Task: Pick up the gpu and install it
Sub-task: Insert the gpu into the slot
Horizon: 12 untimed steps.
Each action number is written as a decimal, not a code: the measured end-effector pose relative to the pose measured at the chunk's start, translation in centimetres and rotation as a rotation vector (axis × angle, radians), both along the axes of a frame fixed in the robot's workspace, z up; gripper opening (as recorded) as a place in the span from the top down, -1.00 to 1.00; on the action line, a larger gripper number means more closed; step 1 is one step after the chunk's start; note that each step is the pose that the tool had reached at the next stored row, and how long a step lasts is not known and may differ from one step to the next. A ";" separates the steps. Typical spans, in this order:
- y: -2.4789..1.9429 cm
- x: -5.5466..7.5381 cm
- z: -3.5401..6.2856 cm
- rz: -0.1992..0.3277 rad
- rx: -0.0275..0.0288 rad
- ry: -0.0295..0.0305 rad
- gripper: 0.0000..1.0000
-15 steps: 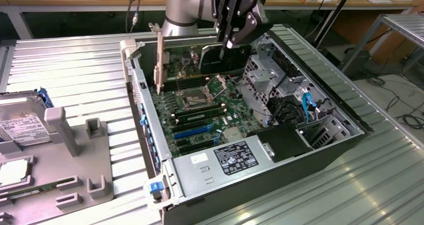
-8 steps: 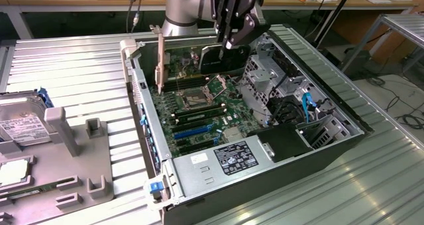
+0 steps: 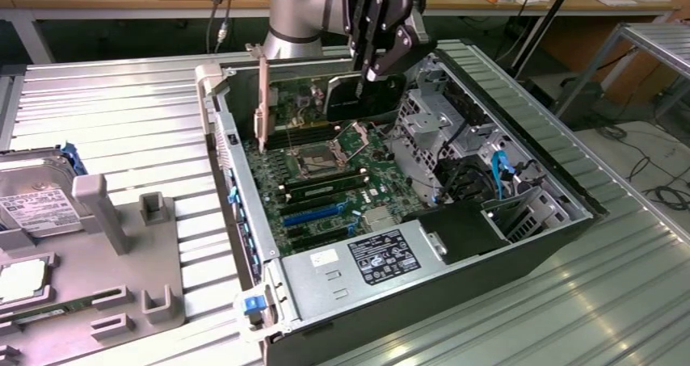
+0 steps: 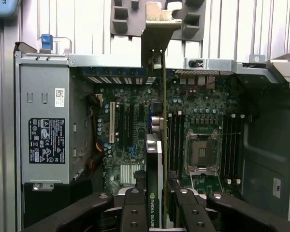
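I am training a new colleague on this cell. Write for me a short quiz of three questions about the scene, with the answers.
1. True or false: the gripper holds the gpu upright over the motherboard.
2. Where does the hard drive lie? A) inside the computer case B) on the grey holder at the exterior view's left C) on the floor
3. Fill in: the small latch beside the power supply is coloured ___.
Key: 1 true; 2 B; 3 blue.

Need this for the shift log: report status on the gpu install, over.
Fingers shut on gpu. Card held on edge over motherboard, inside open case, not seated. Nothing seen blocking below it.
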<state>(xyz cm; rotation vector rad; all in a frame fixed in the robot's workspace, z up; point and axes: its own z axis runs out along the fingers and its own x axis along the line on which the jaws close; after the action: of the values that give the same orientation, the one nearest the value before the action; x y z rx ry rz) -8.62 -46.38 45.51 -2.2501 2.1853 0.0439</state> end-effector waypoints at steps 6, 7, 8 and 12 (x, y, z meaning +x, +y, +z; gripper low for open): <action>0.33 0.1 -0.36 0.000 0.0001 -0.0001 0.47; 0.34 0.1 -0.37 0.000 0.0002 -0.0001 0.47; 0.34 0.1 -0.37 0.000 0.0001 -0.0001 0.47; 0.35 0.1 -0.38 0.000 0.0000 0.0000 0.47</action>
<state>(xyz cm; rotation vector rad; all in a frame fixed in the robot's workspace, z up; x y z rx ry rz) -8.47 -46.03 45.14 -2.2498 2.1855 0.0438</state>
